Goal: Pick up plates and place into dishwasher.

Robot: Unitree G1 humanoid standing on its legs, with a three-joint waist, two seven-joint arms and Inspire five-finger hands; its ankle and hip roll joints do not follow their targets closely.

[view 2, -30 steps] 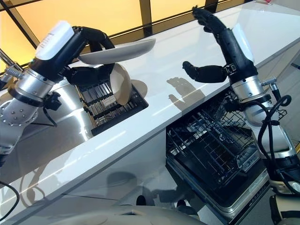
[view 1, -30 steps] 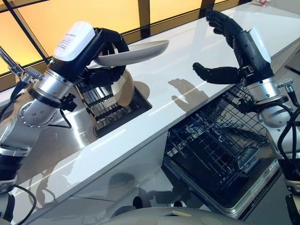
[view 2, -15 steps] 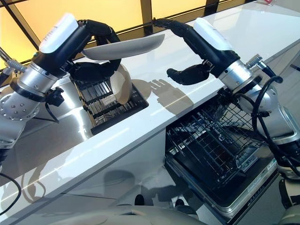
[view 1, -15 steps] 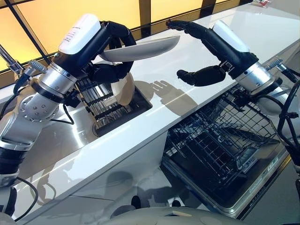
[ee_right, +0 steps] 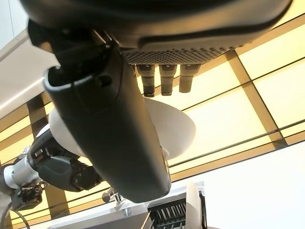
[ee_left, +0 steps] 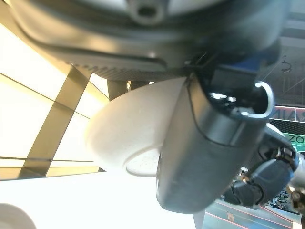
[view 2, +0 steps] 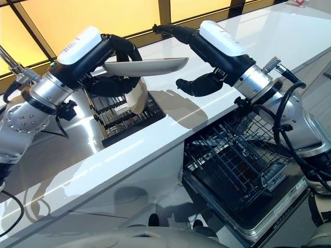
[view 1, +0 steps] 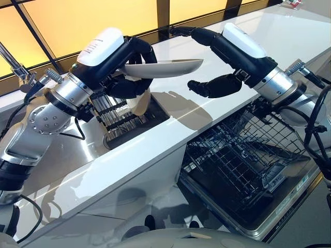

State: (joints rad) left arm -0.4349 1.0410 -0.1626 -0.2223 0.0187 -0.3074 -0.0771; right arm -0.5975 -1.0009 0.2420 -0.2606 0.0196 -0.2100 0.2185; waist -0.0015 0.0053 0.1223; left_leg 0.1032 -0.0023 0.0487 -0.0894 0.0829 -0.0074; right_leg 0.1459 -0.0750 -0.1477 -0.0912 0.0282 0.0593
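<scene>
Left eye view shows the left hand (view 1: 126, 64) with fingers and thumb curled round one edge of a shallow white ceramic plate (view 1: 165, 67), holding it steeply tilted above the glossy white countertop (view 1: 217, 111); just below it a second white plate (view 1: 139, 101) stands on edge in the black slotted drying rack (view 1: 121, 116) sunk in the steel sink (view 1: 77, 150); the right hand (view 1: 212, 62) has its fingers straight and spread above the plate's far edge, thumb held apart beneath it, so the plate's rim sits between them without any firm clamp that I can see; whether a fingertip already touches the rim I cannot tell; to the robot's right the dark wire dishwasher rack (view 1: 243, 160) stands pulled out below the counter, with no plate visible in it.

The step in hand looks like a hand-over from left to right; next, I judge, the right hand must close thumb and fingers on the rim before the left lets go; then the plate needs lowering edge-first to slip between the rack's tines.
</scene>
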